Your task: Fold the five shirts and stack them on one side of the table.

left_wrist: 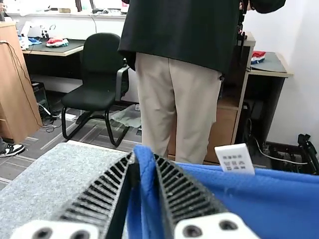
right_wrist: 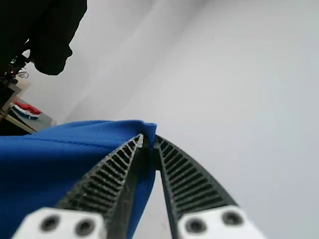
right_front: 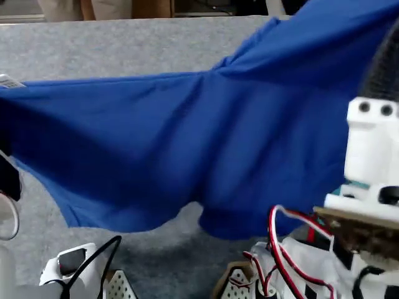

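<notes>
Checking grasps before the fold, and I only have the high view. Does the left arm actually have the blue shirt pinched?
Observer: Yes. The left gripper is shut on an edge of the blue shirt, with cloth poking up between its fingers.
Operator: Where on that edge?
Observer: Close beside the white label, which stands up from the same edge.
Operator: And the right arm?
Observer: The right gripper is shut on a bunched fold of the shirt, held up against a bare wall.

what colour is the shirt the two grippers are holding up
Blue shirt, plain; clearest in the high view.
</notes>
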`<move>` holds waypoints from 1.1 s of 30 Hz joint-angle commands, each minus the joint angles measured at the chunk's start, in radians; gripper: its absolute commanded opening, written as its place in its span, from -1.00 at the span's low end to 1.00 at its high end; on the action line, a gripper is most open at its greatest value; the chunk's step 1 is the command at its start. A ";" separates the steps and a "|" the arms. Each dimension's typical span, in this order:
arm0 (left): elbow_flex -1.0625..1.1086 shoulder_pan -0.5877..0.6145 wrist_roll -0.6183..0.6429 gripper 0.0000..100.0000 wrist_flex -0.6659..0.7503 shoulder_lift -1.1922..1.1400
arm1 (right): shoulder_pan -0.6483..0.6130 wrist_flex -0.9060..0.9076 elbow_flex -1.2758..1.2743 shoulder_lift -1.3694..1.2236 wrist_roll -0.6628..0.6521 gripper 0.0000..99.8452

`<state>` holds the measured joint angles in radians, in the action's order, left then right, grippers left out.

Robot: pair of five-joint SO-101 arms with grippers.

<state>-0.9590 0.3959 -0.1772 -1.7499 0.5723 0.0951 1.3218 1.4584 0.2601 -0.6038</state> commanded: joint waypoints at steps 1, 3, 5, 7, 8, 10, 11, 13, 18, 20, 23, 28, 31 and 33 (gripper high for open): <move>0.003 0.008 -0.002 -0.96 -0.009 -0.008 | -0.048 -0.084 -0.030 0.004 -0.058 -0.99; 0.005 0.008 0.000 -0.96 -0.009 -0.010 | -0.085 -0.104 -0.041 0.004 -0.103 -0.99; 0.038 0.006 0.000 -0.96 -0.009 -0.010 | -0.114 -0.118 -0.054 0.004 -0.126 -0.99; 0.087 0.006 -0.002 -0.96 -0.009 -0.007 | -0.128 -0.130 -0.061 0.004 -0.140 -0.99; 0.107 0.006 -0.002 -0.96 -0.009 -0.004 | -0.128 -0.135 -0.061 0.002 -0.141 -0.99; 0.132 0.006 -0.003 -0.96 -0.008 -0.002 | -0.128 -0.141 -0.061 0.002 -0.140 -0.99; 0.135 0.011 -0.003 -0.96 -0.008 -0.001 | -0.128 -0.149 -0.061 0.002 -0.140 -0.99; 0.133 0.012 -0.003 -0.96 -0.008 -0.001 | -0.128 -0.166 -0.061 0.002 -0.141 -0.99; 0.118 0.015 -0.005 -0.96 -0.008 -0.001 | -0.128 -0.175 -0.054 0.008 -0.141 -0.99; 0.084 0.015 -0.006 -0.96 -0.008 0.001 | -0.128 -0.173 -0.061 0.031 -0.141 -0.99; 0.020 0.060 -0.006 -0.96 -0.008 0.001 | -0.128 -0.173 -0.061 0.067 -0.141 -0.99; -0.020 0.112 -0.006 -0.96 -0.008 0.001 | -0.124 -0.143 -0.061 0.114 -0.141 -0.99; -0.023 0.132 -0.005 -0.96 -0.009 0.010 | -0.124 -0.104 -0.061 0.137 -0.138 -0.99; -0.009 0.138 -0.003 -0.96 -0.009 0.050 | -0.124 -0.086 -0.061 0.151 -0.137 -0.99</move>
<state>-0.9682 0.5171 -0.1772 -1.7499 0.5892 -0.0261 1.2190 1.4093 0.3997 -0.7342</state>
